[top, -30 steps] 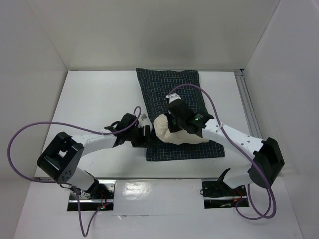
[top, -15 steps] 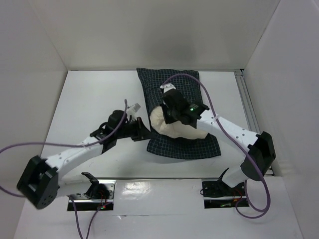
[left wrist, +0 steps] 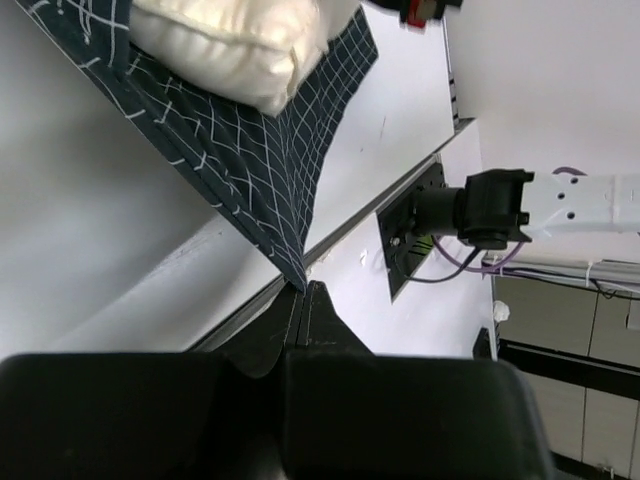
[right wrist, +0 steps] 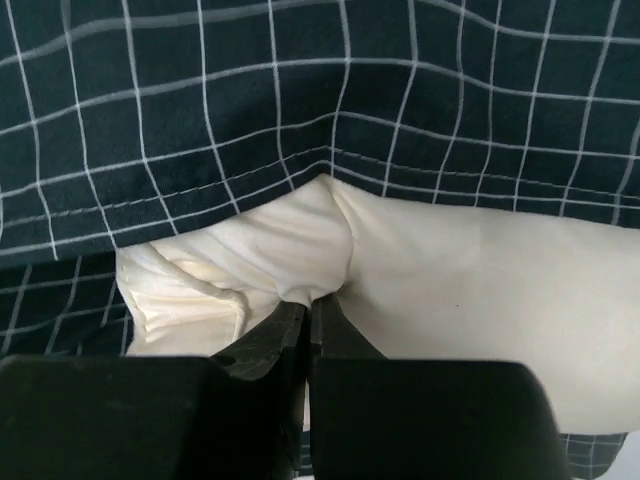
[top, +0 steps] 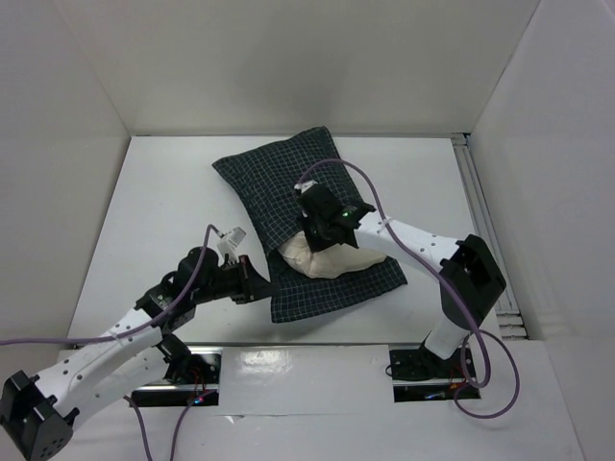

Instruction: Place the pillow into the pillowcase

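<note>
Table (top: 154,206), white, boxed by white walls (top: 288,67); left gripper (left wrist: 305,292) clamped on pillowcase (top: 274,178) corner, right gripper (right wrist: 308,312) pinching pillow (top: 332,259).

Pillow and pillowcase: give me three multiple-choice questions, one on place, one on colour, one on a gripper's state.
1. Where lies the pillow, relative to the pillowcase? A) wholly outside B) partly inside C) far from it
2. The pillowcase's colour? A) dark with white grid B) plain red C) yellow stripes
3. The left gripper is: A) wide open B) out of view C) shut on the pillowcase's corner
Answers: B, the checked hem overlaps the pillow; A, white lines cross dark cloth; C, its fingertips pinch the corner.
</note>
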### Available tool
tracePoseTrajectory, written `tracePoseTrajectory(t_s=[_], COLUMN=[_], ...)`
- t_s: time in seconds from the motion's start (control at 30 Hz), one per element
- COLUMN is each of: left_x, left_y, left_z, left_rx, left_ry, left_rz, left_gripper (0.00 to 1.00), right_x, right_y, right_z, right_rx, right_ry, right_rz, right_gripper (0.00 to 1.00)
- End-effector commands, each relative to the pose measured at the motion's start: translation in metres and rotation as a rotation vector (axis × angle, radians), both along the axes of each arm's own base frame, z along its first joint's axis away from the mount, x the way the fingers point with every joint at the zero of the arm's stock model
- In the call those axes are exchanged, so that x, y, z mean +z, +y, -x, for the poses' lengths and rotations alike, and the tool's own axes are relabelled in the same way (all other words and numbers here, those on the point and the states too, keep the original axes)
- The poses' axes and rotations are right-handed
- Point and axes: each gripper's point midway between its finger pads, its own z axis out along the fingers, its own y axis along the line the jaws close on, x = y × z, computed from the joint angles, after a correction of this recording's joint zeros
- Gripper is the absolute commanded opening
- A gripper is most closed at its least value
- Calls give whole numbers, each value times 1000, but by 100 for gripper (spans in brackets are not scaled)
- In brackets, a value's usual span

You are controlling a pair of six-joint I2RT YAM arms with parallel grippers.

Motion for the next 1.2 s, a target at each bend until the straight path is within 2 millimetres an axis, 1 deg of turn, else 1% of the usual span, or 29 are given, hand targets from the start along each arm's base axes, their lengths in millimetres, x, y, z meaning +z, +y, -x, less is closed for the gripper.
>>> tracePoseTrajectory(t_s=[0.0,0.03,0.07,0.1,0.13,0.23,0.27,0.33,0.37,0.47,0.5,0.53,0.57,0.6,0.63,0.67,0.7,0.77,0.8,0.83,0.87,0.9,0.93,0.97,1.0,1.07,1.1,1.13,1.17], left_x=[56,54,54,58,59,68,57,49,30,25,24,19,20,37,39,42,52,55,59,77,82,81,97,93,93,79,73,88,61], left_y=[-8,-7,-7,-8,-9,-17,-18,-24,-25,-26,-24,-14,-9,-5,2,8,14,29,32,33,37,36,34,37,28,26,28,23,13], left_z=[25,26,26,25,24,25,23,22,21,18,15,11,8,3,-4,-6,-6,-8,-11,-15,-20,-26,-33,-40,-56,-70,-82,-96,-107], left_rx=[-105,-104,-104,-104,-101,-126,-120,-121,-119,-99,-74,-23,-6,16,58,67,79,114,126,141,162,167,182,204,195,193,224,249,231], left_ry=[-90,-82,-82,-89,-84,-101,-67,-46,-14,-8,-1,-6,-29,-69,-87,-114,-119,-134,-143,-173,-197,-195,-222,-210,-195,-137,-119,-127,-72], left_rz=[116,109,109,115,120,149,140,155,130,124,105,54,14,6,-36,-78,-109,-189,-210,-205,-230,-259,-254,-305,-365,-487,-552,-569,-666], left_gripper=[0,0,0,0,0,0,0,0,0,0,0,0,4,12,22,35,64,85,91,96,96,96,95,94,92,91,89,89,89], right_x=[55,61,83,84,95,124,131,129,120,83,61,52,43,26,22,18,12,14,11,21,27,33,45,67,72,83,80,74,73], right_y=[25,30,42,48,52,72,83,88,91,87,84,85,85,83,84,85,84,86,83,86,80,76,69,59,46,8,-10,-27,-54], right_z=[-64,-70,-79,-83,-86,-85,-76,-65,-58,-41,-28,-21,-13,4,13,15,27,34,36,34,36,35,27,27,22,4,2,-1,-8], right_rx=[-75,-65,-59,-44,-30,62,133,194,222,257,275,297,296,315,328,322,343,351,347,342,329,315,277,253,187,40,-40,-101,-199], right_ry=[-216,-231,-264,-263,-279,-332,-324,-326,-299,-219,-158,-133,-94,-42,-28,-17,2,17,36,14,16,0,-59,-120,-132,-189,-167,-160,-172], right_rz=[-127,-130,-176,-172,-190,-286,-345,-395,-405,-388,-386,-396,-409,-413,-424,-440,-441,-451,-437,-433,-417,-410,-400,-411,-410,-378,-352,-329,-312], right_gripper=[0,0,0,0,0,0,0,0,0,0,0,0,0,0,0,0,0,0,1,12,60,71,79,87,94,95,95,95,95])
